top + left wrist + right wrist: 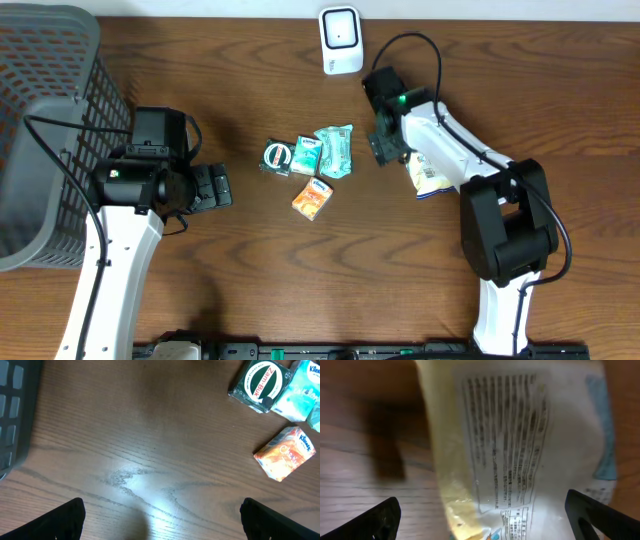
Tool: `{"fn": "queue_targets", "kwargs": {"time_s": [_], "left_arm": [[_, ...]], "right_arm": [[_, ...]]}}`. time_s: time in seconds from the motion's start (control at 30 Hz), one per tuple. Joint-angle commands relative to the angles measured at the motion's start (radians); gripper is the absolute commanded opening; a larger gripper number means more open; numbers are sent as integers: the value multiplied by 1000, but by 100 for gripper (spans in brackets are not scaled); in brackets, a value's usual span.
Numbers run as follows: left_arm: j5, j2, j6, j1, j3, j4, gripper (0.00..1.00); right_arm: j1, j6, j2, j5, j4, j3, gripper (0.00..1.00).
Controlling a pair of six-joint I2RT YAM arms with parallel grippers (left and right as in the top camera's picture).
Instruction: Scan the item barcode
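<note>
Wooden counter (300, 290): pouch (520, 435) is laid print-up beneath the spread right hand (482, 510), presumably for presenting to the far-edge scanner (341, 40); left hand (162, 515) is spread, empty.

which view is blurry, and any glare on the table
Right wrist: out of focus, the packet fills the frame and its print is smeared. Left wrist: sharp, the Zam-Buk tin label is readable, with a pale glare patch on the table. Overhead: evenly lit and crisp.
</note>
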Motion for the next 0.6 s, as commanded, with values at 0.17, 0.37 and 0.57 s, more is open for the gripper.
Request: {"fn": "queue_targets", "kwargs": {"time_s": [0.17, 0.37, 0.57], "left_arm": [[-5, 3, -13, -3, -5, -2, 98], [-5, 3, -13, -3, -5, -2, 98], [-5, 3, -13, -3, -5, -2, 98]], "right_arm": [[-66, -27, 21, -54, 46, -77, 81], [-85, -32, 31, -143, 40, -76, 2], [-135, -32, 29, -452, -136, 101, 1]]}}
